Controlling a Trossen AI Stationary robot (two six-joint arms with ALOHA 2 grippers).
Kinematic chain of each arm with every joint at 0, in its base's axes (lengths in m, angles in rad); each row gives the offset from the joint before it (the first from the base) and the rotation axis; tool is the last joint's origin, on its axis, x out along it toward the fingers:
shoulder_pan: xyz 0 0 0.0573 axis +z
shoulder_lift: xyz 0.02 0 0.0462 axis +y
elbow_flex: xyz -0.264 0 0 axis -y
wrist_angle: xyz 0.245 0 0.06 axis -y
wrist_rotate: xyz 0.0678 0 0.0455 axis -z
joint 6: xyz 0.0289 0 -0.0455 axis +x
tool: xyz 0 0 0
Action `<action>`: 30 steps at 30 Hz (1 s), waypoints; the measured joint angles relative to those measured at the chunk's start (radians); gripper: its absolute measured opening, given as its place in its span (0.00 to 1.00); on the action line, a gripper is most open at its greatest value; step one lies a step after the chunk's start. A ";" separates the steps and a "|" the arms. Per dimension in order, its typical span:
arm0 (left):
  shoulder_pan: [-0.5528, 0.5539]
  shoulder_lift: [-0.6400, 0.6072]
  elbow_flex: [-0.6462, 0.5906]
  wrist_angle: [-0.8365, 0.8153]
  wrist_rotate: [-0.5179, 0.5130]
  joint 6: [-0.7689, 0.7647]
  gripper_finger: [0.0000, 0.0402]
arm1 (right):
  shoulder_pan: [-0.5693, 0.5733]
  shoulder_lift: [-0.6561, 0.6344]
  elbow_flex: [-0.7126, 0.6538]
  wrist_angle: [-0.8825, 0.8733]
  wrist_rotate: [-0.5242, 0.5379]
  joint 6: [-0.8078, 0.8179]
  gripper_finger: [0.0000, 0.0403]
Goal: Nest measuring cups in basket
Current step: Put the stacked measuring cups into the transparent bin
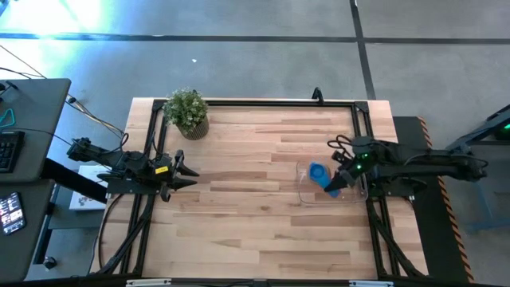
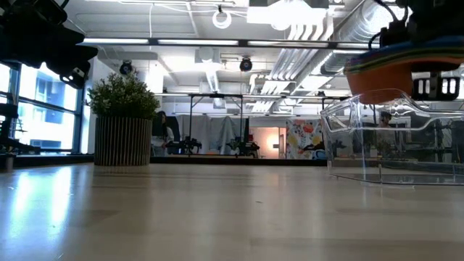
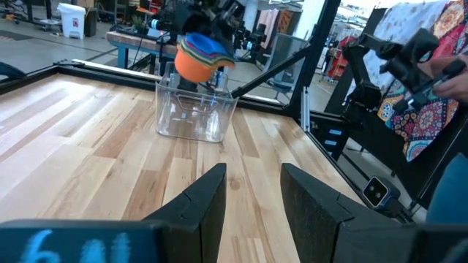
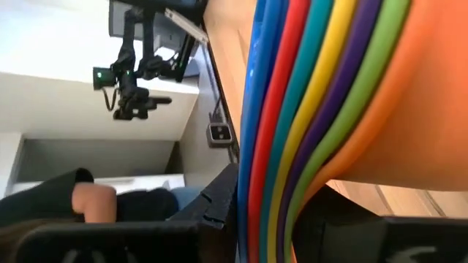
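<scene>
Measuring cups (image 3: 202, 55), nested into one stack with the orange cup outermost and the blue one innermost, hang in the grip of the right gripper (image 1: 338, 182) directly above the basket (image 1: 307, 191), which stands on the right part of the table (image 1: 255, 231). In the low view the stack (image 2: 395, 72) sits at the level of the clear tub's rim (image 2: 391, 138), its orange bottom just at or slightly above that rim; whether it touches the plastic cannot be told. The right jaws are drawn in and pinch the stack, but the contact point itself is hidden: the right wrist view is filled by the coloured rims (image 4: 322, 124) and handles, and only a dark part of the gripper shows beneath them. From above, only the blue cup (image 1: 319, 171) is visible, the other cups being covered by it and by the arm. Individual cup handles can be made out in the right wrist view. The left gripper (image 1: 191, 171) waits at the left side of the table, well apart from the basket, its fingers (image 3: 201, 204) spread and holding nothing. A potted plant (image 1: 187, 112) stands near the table's far left corner. A person's hand (image 4: 95, 201) shows beyond the table in the right wrist view, cut off by the gripper body.
</scene>
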 joint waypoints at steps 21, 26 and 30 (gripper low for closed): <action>0.000 0.000 0.000 0.000 0.000 0.000 0.30 | -0.079 0.013 -0.149 0.017 -0.033 -0.042 0.18; 0.000 0.000 0.000 0.000 0.000 0.000 0.30 | -0.071 0.067 -0.149 0.008 -0.016 -0.069 0.18; 0.000 0.000 0.000 0.000 0.000 0.000 0.30 | -0.071 0.131 -0.149 0.012 -0.018 -0.088 0.18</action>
